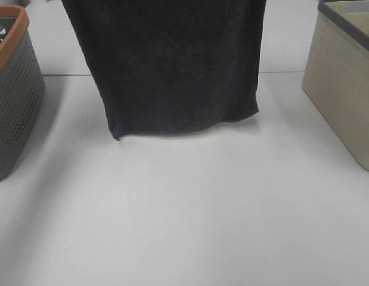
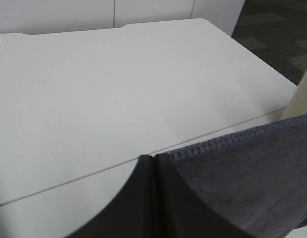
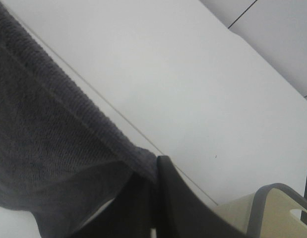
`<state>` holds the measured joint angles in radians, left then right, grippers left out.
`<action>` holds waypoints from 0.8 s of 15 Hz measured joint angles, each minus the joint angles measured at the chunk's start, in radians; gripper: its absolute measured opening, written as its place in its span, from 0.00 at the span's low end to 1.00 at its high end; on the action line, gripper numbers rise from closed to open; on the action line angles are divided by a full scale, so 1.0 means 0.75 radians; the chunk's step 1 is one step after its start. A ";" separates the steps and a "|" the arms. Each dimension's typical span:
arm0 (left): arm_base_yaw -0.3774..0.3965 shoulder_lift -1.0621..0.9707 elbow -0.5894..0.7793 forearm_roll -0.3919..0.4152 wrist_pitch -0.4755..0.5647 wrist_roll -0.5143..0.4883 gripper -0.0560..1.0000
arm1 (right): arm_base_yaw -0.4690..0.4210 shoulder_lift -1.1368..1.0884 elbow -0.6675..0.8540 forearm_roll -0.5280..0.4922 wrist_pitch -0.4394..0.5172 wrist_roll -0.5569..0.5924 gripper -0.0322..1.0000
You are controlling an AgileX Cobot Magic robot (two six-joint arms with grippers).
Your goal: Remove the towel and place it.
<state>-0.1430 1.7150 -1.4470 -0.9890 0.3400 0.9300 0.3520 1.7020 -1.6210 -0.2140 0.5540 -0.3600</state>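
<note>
The dark charcoal towel (image 1: 172, 65) hangs flat and upright over the middle of the white table (image 1: 190, 208). Its lower hem is just above the tabletop, and its upper edge runs out of the exterior high view. Neither gripper shows in that view. In the left wrist view my left gripper (image 2: 152, 171) has its dark jaws pressed together on one upper corner of the towel (image 2: 242, 173). In the right wrist view my right gripper (image 3: 155, 193) is shut on the other upper corner of the towel (image 3: 44, 139).
A grey perforated basket with an orange rim (image 1: 11, 101) stands at the table's left edge. A beige bin with a grey rim (image 1: 345, 89) stands at the right, and it also shows in the right wrist view (image 3: 272, 213). A seam (image 1: 291, 72) crosses the table behind the towel.
</note>
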 joint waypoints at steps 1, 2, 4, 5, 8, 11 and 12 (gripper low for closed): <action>-0.001 0.039 -0.015 -0.009 -0.056 0.035 0.05 | 0.000 0.035 0.000 -0.036 -0.064 0.039 0.05; -0.004 0.112 -0.073 -0.011 -0.104 0.083 0.05 | -0.001 0.087 0.000 -0.073 -0.155 0.084 0.05; -0.005 0.224 -0.227 -0.011 -0.111 0.129 0.05 | -0.053 0.149 0.000 -0.076 -0.293 0.173 0.05; -0.011 0.283 -0.315 -0.015 -0.101 0.144 0.05 | -0.088 0.173 0.000 -0.073 -0.364 0.203 0.05; -0.027 0.424 -0.565 -0.020 -0.079 0.163 0.05 | -0.161 0.197 0.000 -0.073 -0.548 0.227 0.05; -0.031 0.489 -0.701 -0.008 -0.061 0.224 0.05 | -0.192 0.199 0.053 -0.081 -0.700 0.227 0.05; -0.031 0.489 -0.675 -0.008 -0.061 0.232 0.05 | -0.192 0.199 0.087 -0.080 -0.723 0.227 0.05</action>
<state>-0.1660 2.0820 -1.9530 -0.9950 0.2940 1.1040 0.2080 1.8510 -1.5560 -0.2740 0.0120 -0.1900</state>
